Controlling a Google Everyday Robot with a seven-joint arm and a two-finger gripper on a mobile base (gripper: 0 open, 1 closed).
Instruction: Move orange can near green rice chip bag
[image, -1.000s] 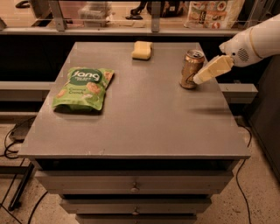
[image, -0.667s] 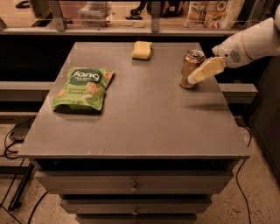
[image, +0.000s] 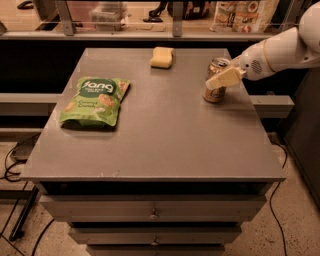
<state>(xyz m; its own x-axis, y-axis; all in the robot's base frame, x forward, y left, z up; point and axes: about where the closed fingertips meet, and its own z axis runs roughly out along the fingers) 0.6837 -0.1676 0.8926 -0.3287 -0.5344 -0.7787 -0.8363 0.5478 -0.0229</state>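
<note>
Since the earlier frames the pincer (image: 218, 79) has slid left in the frame. It was just right of the orange can (image: 213, 93), and now its cream tip crosses the front of the can's middle. The can itself has shifted slightly left. The white arm (image: 280, 50) comes in from the upper right.

The can sits right at the pincer, upper right of the desk (image: 175, 135) and near the right edge. It is upright, long axis vertical, perhaps leaning a touch. The pincer meets it side-on, roughly level and across that axis. I cannot tell whether the pincer is clenched on the can or released, because the far side is hidden behind the can.

The can looks golden-orange with a silver top showing above the pincer and a dark mark low on its side. The base is on the desk.

The green rice chip bag (image: 95, 100) lies flat at centre left of the frame, well apart from the can. My read is that the carry runs leftward. A pale yellow sponge (image: 162, 56) sits at the top centre, off that line.
</note>
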